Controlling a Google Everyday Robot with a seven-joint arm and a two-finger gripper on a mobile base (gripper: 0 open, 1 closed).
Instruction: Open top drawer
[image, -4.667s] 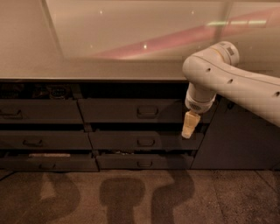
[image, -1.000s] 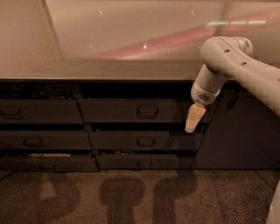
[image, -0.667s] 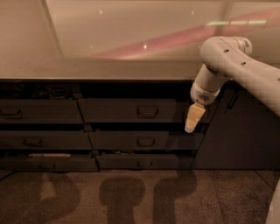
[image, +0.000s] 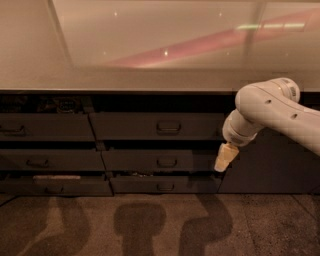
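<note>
The top drawer (image: 130, 126) is the wide dark grey front just under the counter in the middle column. Its small loop handle (image: 168, 128) sits at the centre. The front stands a little out from the cabinet, with a dark gap above it. My gripper (image: 223, 158) is a cream tip pointing down from the white arm (image: 270, 112). It hangs in front of the drawers' right end, right of and below the top drawer's handle, level with the second drawer. It holds nothing that I can see.
A second drawer (image: 145, 161) and a third drawer (image: 160, 184) lie below the top one. A narrower column of drawers (image: 45, 127) is at the left. A dark cabinet panel (image: 270, 167) is at the right. The pale counter (image: 150, 80) overhangs. The floor (image: 150, 225) shows shadows.
The arm has dropped lower and the gripper has moved down, from level with the top drawer's front to level with the second drawer. The drawers have not moved.
</note>
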